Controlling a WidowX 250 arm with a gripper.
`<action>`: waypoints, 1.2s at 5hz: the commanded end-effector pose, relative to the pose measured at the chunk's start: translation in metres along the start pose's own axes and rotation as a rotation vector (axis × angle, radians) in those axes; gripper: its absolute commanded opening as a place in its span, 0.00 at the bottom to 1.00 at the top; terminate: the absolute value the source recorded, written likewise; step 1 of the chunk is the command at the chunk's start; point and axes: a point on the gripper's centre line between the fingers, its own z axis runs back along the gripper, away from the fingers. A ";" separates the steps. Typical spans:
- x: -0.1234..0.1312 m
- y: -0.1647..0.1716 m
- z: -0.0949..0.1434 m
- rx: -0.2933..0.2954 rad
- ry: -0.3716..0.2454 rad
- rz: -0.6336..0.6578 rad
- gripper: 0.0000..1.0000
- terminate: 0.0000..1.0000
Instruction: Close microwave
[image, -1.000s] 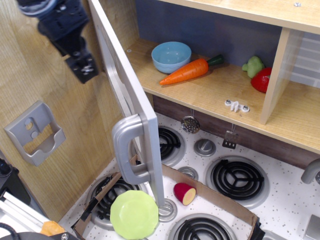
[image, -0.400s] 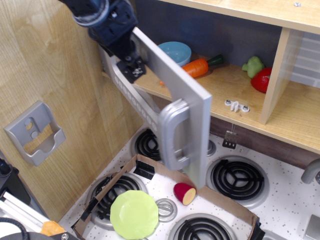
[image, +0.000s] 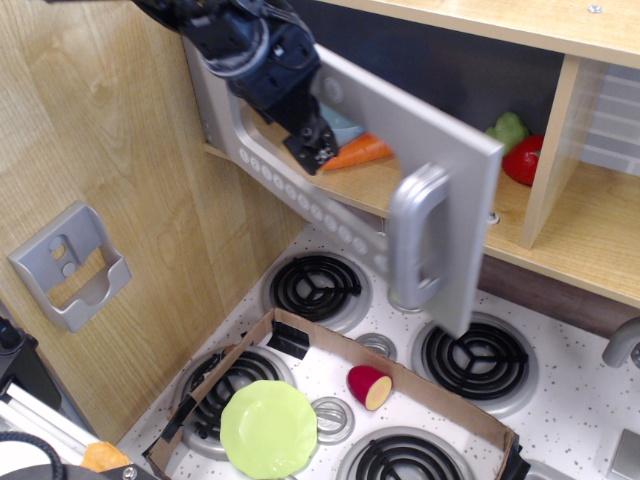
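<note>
The microwave's silver-grey door (image: 390, 170) with its curved grey handle (image: 420, 235) and a row of small round buttons stands partly swung across the wooden cavity, still ajar. My black gripper (image: 312, 148) presses against the outer face of the door near the window, fingers close together and holding nothing. Behind the door, an orange carrot (image: 355, 152) and part of a blue bowl (image: 345, 128) show through the window. A green vegetable (image: 510, 128) and a red one (image: 525, 160) lie in the cavity at the right.
A grey wall-mounted holder (image: 70, 265) hangs on the wooden side panel. Below is a stove with black burners (image: 475, 358), a cardboard tray (image: 420, 395), a green plate (image: 268, 428) and a red-and-yellow toy piece (image: 368, 386).
The door has swung rightwards from wide open to mostly across the cavity. My gripper moved right and down with it, pushing on its face.
</note>
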 end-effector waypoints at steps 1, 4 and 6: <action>0.028 -0.003 0.005 0.032 -0.060 -0.050 1.00 0.00; 0.042 -0.003 0.000 0.027 -0.071 -0.094 1.00 0.00; 0.054 -0.005 -0.003 0.030 -0.095 -0.138 1.00 0.00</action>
